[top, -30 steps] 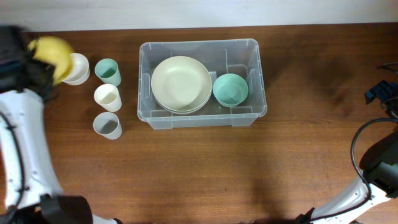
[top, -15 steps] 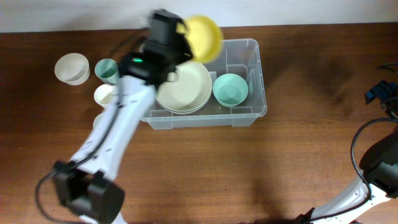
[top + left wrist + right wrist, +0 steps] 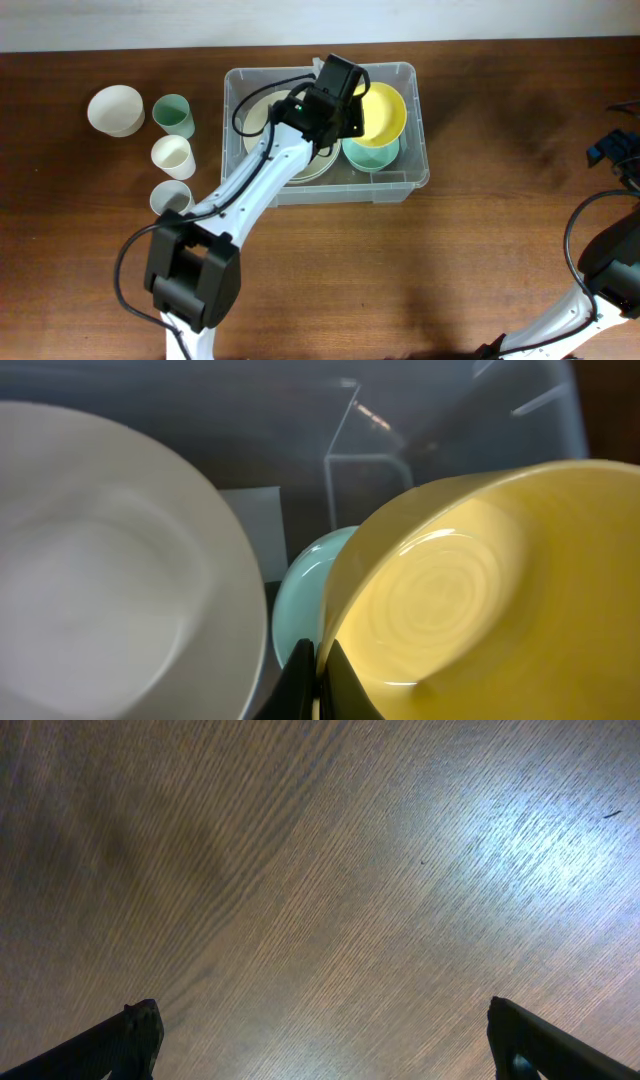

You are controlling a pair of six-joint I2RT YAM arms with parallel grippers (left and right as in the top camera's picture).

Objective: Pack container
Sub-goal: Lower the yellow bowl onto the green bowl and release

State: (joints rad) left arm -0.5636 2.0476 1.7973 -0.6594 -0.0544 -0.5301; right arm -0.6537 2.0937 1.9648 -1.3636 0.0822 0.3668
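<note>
dark brown wood-grain table (image 3: 480, 250) filled nearly the whole frame, pale wall (image 3: 500, 18) strip ran along its far edge, soft glare patch (image 3: 540, 830) sat on the grain

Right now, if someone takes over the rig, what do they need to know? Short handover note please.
Left gripper: shut on the rim of the yellow bowl, holding it over the teal bowl at the right end of the container.
Right gripper: open, holding nothing, over bare table at the right.
Done: cream plates and teal bowl are in the container.
Left: set down and release the yellow bowl. Then pack the cream bowl, teal cup, cream cup and grey cup, all on the table left of the container.
</note>
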